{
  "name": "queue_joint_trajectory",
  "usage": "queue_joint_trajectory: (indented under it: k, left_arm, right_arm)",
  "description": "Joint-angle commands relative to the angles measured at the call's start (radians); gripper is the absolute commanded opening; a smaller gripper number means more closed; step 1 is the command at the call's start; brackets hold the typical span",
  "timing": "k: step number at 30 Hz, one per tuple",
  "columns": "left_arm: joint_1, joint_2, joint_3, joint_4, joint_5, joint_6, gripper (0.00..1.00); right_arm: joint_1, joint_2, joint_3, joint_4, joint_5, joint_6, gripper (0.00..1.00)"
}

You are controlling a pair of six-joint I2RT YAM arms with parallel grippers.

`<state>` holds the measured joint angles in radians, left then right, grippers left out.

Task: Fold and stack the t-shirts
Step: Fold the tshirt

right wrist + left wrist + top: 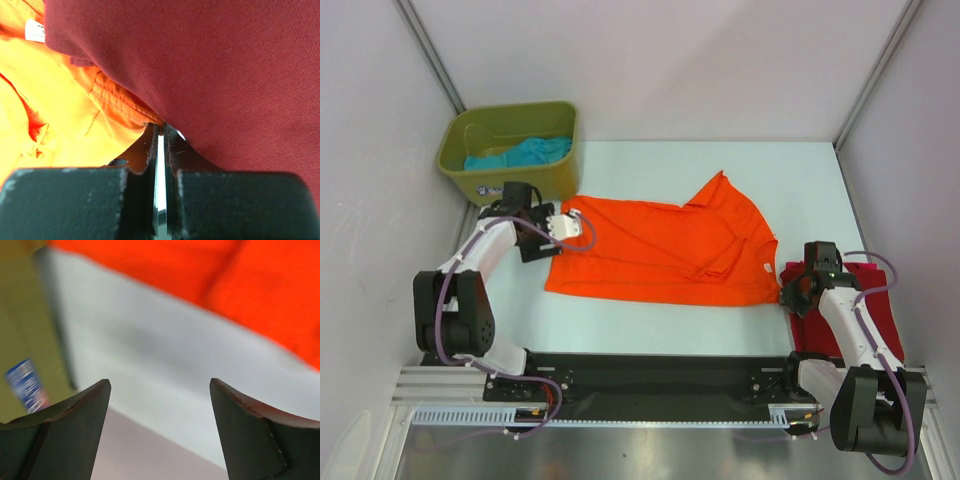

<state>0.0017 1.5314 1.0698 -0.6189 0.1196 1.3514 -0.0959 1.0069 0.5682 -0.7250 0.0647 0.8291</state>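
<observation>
Pale desk [650, 335], white walls [670, 60]; upper left, green bin [480, 180] containing teal shirt [520, 155]; left end effector [160, 384] wide, right end effector [161, 129] narrow.

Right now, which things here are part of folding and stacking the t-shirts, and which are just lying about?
Part of the job:
orange t-shirt, spread out
dark red t-shirt, at the right
teal t-shirt, inside the olive-green bin

Just lying about:
olive-green bin, only a container here
</observation>
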Motion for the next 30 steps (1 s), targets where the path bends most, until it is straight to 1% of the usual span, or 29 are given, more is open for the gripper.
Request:
queue_joint_trajectory:
  k: [1, 6, 8, 12, 15, 16, 17, 20, 22, 23, 24, 26, 27, 30]
  left_arm:
    - [-0.060, -0.057, -0.091, -0.078, 0.091, -0.024, 0.86]
    - [-0.115, -0.074, -0.217, 0.007, 0.068, -0.070, 0.87]
    - [-0.149, -0.077, -0.244, 0.036, 0.060, -0.084, 0.88]
    - [-0.192, -0.077, -0.326, 0.083, 0.026, -0.084, 0.86]
    - [-0.193, -0.070, -0.341, 0.056, 0.014, -0.071, 0.86]
    - [-0.193, -0.073, -0.335, 0.026, 0.034, -0.066, 0.86]
    - [-0.192, -0.073, -0.329, -0.046, 0.041, -0.052, 0.86]
    - [-0.195, -0.092, -0.321, -0.145, 0.040, 0.000, 0.88]
    - [-0.192, -0.123, -0.303, -0.153, 0.038, 0.005, 0.88]
    - [-0.192, -0.141, -0.285, -0.165, 0.066, -0.017, 0.88]
    - [-0.184, -0.146, -0.222, -0.179, 0.089, -0.032, 0.89]
    - [-0.178, -0.146, -0.144, -0.234, 0.150, -0.069, 0.89]
    - [-0.177, -0.146, -0.077, -0.248, 0.159, -0.074, 0.89]
    - [-0.178, -0.155, 0.016, -0.297, 0.175, -0.074, 0.89]
  right_arm:
    - [-0.005, -0.014, -0.001, 0.022, -0.002, -0.015, 0.00]
    - [-0.007, -0.036, -0.014, 0.018, -0.011, -0.007, 0.00]
    - [-0.005, -0.040, -0.021, 0.016, -0.014, -0.002, 0.00]
    - [-0.005, -0.051, -0.024, 0.015, -0.019, -0.001, 0.00]
    - [-0.005, -0.057, -0.022, 0.010, -0.023, -0.004, 0.00]
    - [-0.005, -0.057, -0.021, 0.006, -0.023, -0.005, 0.00]
    - [-0.005, -0.059, -0.021, 0.006, -0.023, -0.010, 0.00]
    - [-0.005, -0.062, -0.022, 0.007, -0.025, -0.013, 0.00]
    - [-0.005, -0.059, -0.022, 0.012, -0.026, -0.016, 0.00]
    - [-0.005, -0.059, -0.022, 0.015, -0.026, -0.016, 0.00]
    - [-0.005, -0.056, -0.022, 0.016, -0.026, -0.019, 0.00]
    - [-0.005, -0.053, -0.021, 0.019, -0.029, -0.021, 0.00]
    - [-0.005, -0.053, -0.021, 0.021, -0.029, -0.024, 0.00]
    - [-0.005, -0.053, -0.019, 0.024, -0.029, -0.024, 0.00]
